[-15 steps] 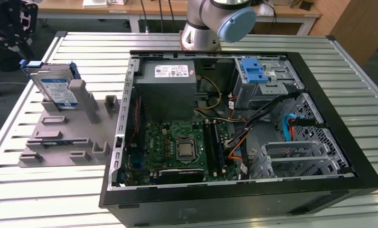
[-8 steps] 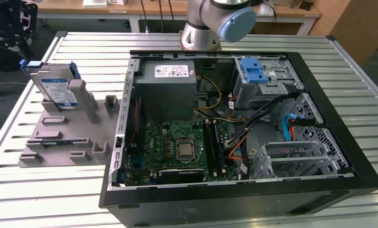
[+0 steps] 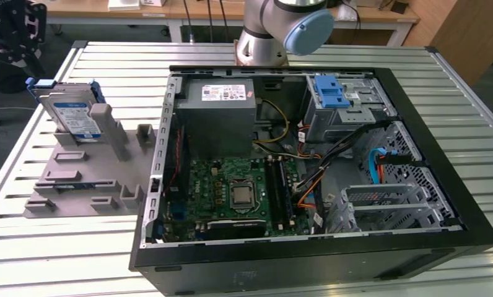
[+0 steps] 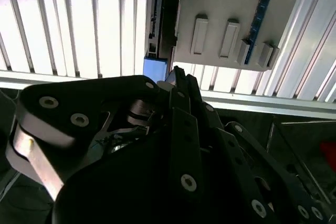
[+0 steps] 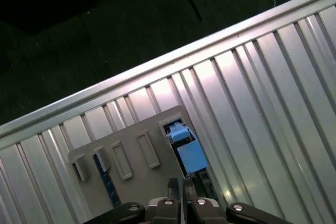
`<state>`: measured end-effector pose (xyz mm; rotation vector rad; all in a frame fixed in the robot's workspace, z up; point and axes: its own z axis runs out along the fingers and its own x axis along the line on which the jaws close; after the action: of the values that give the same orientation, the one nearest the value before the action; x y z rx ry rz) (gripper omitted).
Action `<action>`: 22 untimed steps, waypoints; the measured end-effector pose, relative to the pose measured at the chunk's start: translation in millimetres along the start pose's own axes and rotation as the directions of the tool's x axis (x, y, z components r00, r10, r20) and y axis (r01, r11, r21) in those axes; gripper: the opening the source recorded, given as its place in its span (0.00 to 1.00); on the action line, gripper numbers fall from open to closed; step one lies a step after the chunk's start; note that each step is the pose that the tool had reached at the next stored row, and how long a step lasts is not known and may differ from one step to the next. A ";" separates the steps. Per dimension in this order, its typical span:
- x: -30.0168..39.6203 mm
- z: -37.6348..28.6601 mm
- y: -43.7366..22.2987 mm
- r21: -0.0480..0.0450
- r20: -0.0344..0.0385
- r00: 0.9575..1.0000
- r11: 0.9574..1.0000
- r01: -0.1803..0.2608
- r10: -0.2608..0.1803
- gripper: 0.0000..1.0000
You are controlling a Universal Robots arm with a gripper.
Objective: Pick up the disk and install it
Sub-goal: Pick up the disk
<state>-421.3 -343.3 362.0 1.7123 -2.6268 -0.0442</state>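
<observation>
pincer (image 5: pixel 180 183) closed and empty, pointing down near the disk (image 3: pixel 73 114), disk upright in grey holder (image 3: pixel 81 185)

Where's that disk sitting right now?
The disk stands upright on the grey rack at the exterior view's left, beside the open computer case.

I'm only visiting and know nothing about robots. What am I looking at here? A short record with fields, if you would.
Disk: flat silver hard drive in a blue plastic carrier, standing upright in a grey slotted holder
Holder: on the ribbed metal table, at the exterior view's left of the open black computer case
Claw: black claw above the holder's disk end
Progress: disk not yet picked up
</observation>
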 end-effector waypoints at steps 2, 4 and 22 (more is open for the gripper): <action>0.0 0.0 0.0 0.000 -0.001 1.000 1.000 0.030 -0.030 0.17; 0.0 0.0 0.0 0.000 -0.001 0.999 0.999 0.041 -0.041 0.17; 0.0 0.1 0.0 -0.003 -0.006 0.974 0.974 0.226 -0.226 0.17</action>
<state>-421.3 -343.3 362.0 1.9985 -2.4122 -0.0428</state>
